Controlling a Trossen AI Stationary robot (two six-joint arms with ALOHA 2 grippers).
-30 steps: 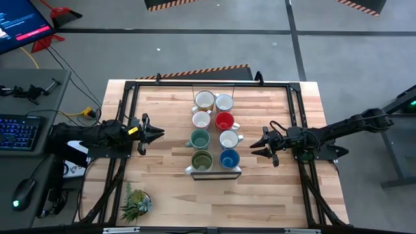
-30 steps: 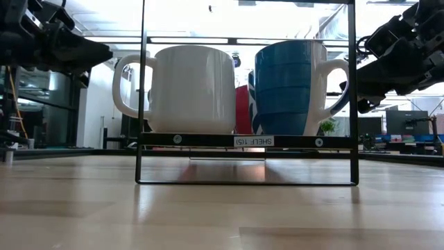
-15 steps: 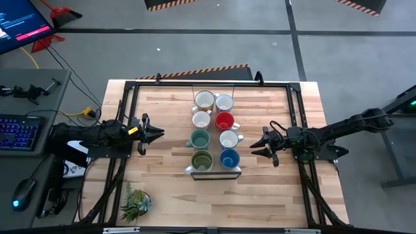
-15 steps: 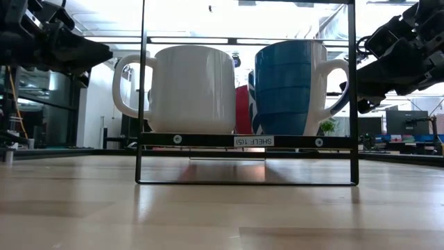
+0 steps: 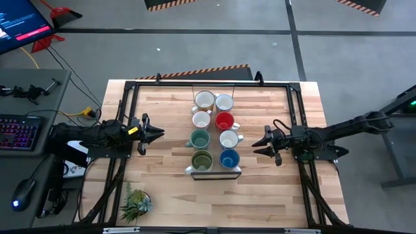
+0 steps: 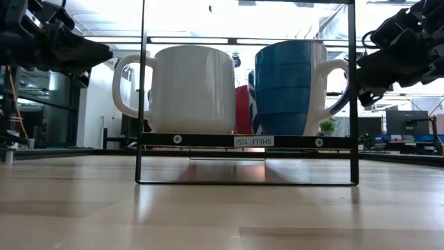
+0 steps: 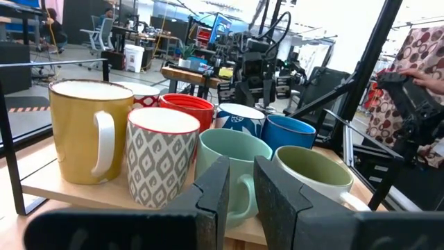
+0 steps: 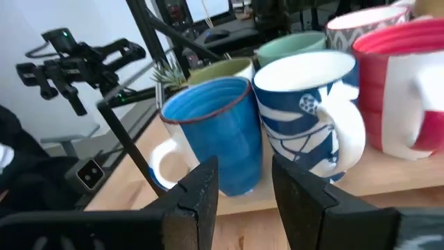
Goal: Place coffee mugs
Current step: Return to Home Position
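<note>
Eight mugs stand upright in two rows on a small black wire shelf (image 5: 214,172) at the table's middle. One row holds a yellow-cream mug (image 5: 204,100), a patterned white mug (image 5: 201,119), a teal mug (image 5: 199,138) and an olive mug (image 5: 202,160). The other holds a white mug (image 5: 224,102), a red mug (image 5: 224,121), a blue-patterned white mug (image 5: 229,138) and a blue mug (image 5: 229,158). My left gripper (image 5: 159,134) (image 7: 241,180) hovers open left of the shelf, facing the teal mug (image 7: 232,156). My right gripper (image 5: 255,146) (image 8: 244,180) hovers open on the right, facing the blue mug (image 8: 215,128).
A black frame (image 5: 130,91) rings the wooden table. A small spiky potted plant (image 5: 135,203) sits at the near left corner. Bare wood lies between each gripper and the shelf, and along the near edge. In the low view the shelf's uprights (image 6: 143,90) stand before the mugs.
My right gripper has drawn back a little from the shelf toward the table's right edge and risen slightly. The mugs have kept their places.
</note>
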